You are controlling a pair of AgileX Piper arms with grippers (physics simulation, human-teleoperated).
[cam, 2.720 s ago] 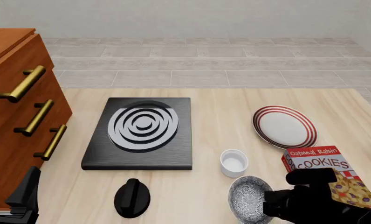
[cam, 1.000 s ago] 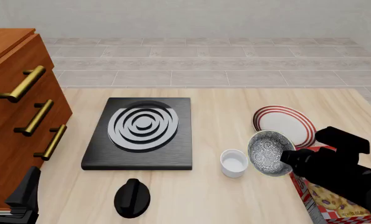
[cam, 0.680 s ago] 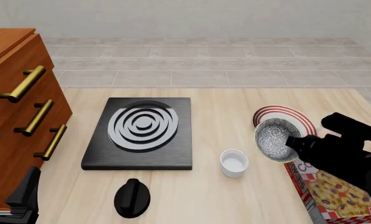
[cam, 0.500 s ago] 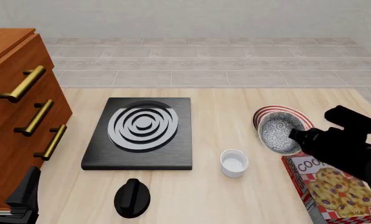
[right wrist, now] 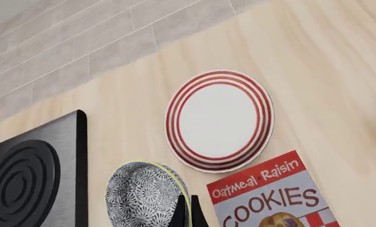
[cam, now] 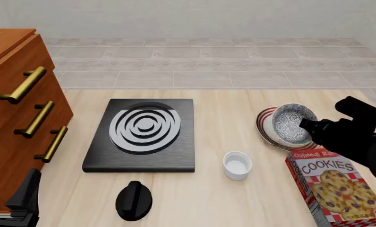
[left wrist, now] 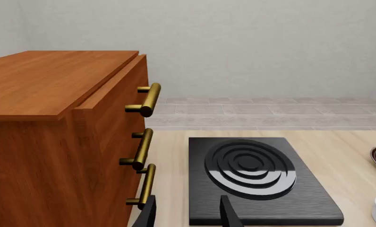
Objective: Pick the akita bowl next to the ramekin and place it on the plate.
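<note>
The akita bowl (cam: 292, 124), speckled grey and white, hangs tilted in the air, and in the front view it covers most of the plate (cam: 263, 126). My right gripper (cam: 306, 126) is shut on the bowl's rim. In the right wrist view the bowl (right wrist: 144, 194) sits beside the closed fingertips (right wrist: 182, 213), and the red-ringed plate (right wrist: 219, 120) lies bare on the table beyond. The white ramekin (cam: 237, 165) stands alone on the table, nearer to me than the plate. My left gripper (cam: 12, 196) rests open at the near left, holding nothing.
A cookies box (cam: 336, 187) lies at the near right, close under my right arm. A black stove plate (cam: 144, 132) is at centre left, with a black knob (cam: 133, 200) in front of it. A wooden drawer cabinet (cam: 18, 104) stands on the left.
My right gripper lifted the akita bowl from beside the ramekin and carried it away from me and to the right, until it hangs over the plate. The left arm stayed still.
</note>
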